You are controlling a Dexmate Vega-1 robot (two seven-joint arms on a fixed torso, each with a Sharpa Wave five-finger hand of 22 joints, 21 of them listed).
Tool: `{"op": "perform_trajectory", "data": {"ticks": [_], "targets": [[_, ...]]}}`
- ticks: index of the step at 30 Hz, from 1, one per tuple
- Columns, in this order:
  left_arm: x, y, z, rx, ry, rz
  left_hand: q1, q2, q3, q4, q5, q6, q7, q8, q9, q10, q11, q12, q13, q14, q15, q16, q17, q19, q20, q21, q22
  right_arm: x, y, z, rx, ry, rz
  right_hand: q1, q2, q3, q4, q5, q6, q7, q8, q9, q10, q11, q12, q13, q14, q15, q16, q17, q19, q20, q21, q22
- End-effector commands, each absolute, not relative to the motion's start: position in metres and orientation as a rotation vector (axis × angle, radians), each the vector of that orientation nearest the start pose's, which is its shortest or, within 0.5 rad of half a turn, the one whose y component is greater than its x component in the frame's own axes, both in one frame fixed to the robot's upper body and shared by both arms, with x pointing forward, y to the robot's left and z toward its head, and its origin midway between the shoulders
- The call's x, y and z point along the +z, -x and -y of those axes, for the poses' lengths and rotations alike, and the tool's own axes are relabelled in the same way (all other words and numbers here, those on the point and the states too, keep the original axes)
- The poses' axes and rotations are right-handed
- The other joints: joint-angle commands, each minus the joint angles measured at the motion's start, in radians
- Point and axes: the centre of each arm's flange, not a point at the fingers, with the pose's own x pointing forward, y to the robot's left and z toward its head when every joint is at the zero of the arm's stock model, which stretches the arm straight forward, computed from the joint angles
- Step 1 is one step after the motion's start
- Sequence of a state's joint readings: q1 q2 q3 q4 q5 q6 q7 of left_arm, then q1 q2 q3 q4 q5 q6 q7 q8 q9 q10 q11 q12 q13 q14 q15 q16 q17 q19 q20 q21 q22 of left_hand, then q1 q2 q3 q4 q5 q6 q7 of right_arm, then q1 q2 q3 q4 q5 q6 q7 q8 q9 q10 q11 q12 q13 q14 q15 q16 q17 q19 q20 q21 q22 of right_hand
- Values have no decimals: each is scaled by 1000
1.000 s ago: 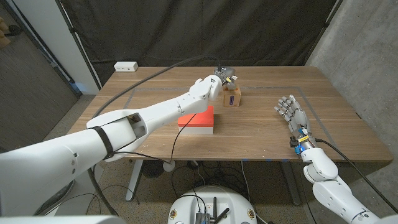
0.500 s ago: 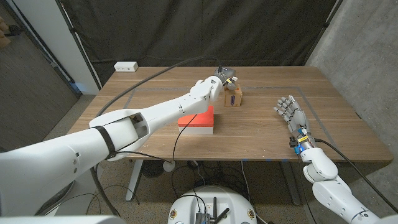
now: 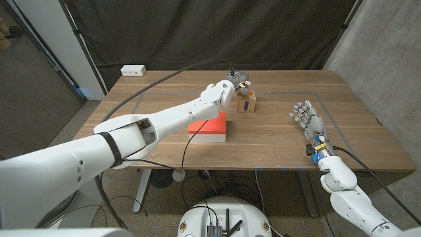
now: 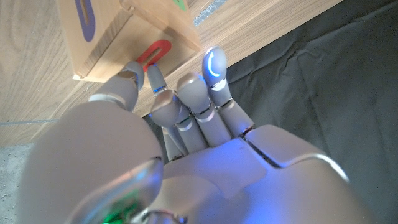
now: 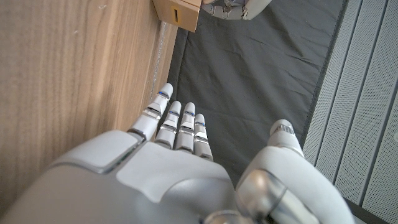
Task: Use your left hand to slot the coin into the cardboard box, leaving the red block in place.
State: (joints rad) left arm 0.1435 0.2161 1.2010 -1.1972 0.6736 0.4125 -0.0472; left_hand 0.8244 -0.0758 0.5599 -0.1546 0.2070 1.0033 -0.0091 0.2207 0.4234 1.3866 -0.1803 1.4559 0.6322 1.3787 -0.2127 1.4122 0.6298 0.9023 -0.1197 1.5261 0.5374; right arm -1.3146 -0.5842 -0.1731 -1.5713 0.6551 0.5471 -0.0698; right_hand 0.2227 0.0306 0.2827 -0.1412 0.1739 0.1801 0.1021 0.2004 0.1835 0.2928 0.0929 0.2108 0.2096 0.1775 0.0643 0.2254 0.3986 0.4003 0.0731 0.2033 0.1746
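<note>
Left hand (image 3: 235, 83) first, from the head view: I see it poised over the top of the one small brown cardboard box (image 3: 246, 103) far out on the wooden worktop (image 3: 276, 135), fingers drawn together; I cannot tell from here whether it touches the box or holds the coin. One red block on a white base (image 3: 210, 125) lies near the box, on the robot's side of it, under my left forearm. My right hand (image 3: 307, 118) is held on edge above the worktop, well apart from the box, fingers apart and holding nothing.

Left wrist view: the left hand (image 4: 186, 118) has its fingers (image 4: 214, 68) bunched close together, tips at the cardboard box (image 4: 118, 31) beside a red slot outline. I cannot make out a coin between them.

Right wrist view: the right hand (image 5: 180, 162) has its fingers straight and slightly spread, thumb off to one side. One cardboard box (image 5: 177, 12) shows far off, with the left hand (image 5: 233, 9) just beside it.
</note>
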Motion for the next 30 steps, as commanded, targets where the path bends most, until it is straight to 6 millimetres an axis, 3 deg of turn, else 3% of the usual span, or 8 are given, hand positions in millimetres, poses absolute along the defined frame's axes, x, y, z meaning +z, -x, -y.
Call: {"op": "perform_trajectory", "data": {"ticks": [1,21,24,27,30], "targets": [[108,-658,27,-6,-1699,690,-18,-3,-4,-2,-1,-6,0,-2,-3,0,-10,-10,-10,-3,2,-3,-2,7,-90,-4,-3,-122,-541,348,65,-114,708,5,6,-1,-5,5,6,0,-1,6,11,-4,-1,0,11,-3,6,3,5,-2,-2,2],[139,-639,20,76,-1626,797,-18,6,7,-9,4,0,-6,-4,-19,-8,-15,8,20,3,2,11,4,4,-90,-1,-4,-117,-543,346,57,-112,723,5,7,-1,-5,5,11,-1,1,6,14,-4,-1,0,13,-3,7,3,9,-1,-1,2],[140,-632,15,89,-1618,801,-16,-1,5,-10,3,-4,-21,-5,-21,-49,-28,-81,-77,-34,0,-30,-45,-19,-89,-12,-16,-116,-542,346,56,-107,722,5,7,-1,-5,5,11,-3,1,6,14,-4,-1,1,13,-3,7,3,8,-1,-2,2],[142,-624,5,95,-1613,789,-44,-2,-2,-6,4,-38,-35,-15,-25,-87,-28,-239,-257,-83,-2,-94,-136,-61,-88,-38,-39,-115,-541,346,53,-109,723,5,7,-1,-5,5,12,-2,1,6,14,-4,-1,1,13,-4,7,3,9,-1,-1,2],[142,-615,-6,97,-1626,766,-93,12,-14,9,4,-66,-41,-12,-28,-133,-20,-318,-304,-133,-5,-154,-236,-103,-83,-88,-84,-114,-540,347,53,-101,726,5,6,-1,-5,5,12,-2,1,6,14,-3,-1,1,14,-2,7,3,9,-2,-1,2]]}}
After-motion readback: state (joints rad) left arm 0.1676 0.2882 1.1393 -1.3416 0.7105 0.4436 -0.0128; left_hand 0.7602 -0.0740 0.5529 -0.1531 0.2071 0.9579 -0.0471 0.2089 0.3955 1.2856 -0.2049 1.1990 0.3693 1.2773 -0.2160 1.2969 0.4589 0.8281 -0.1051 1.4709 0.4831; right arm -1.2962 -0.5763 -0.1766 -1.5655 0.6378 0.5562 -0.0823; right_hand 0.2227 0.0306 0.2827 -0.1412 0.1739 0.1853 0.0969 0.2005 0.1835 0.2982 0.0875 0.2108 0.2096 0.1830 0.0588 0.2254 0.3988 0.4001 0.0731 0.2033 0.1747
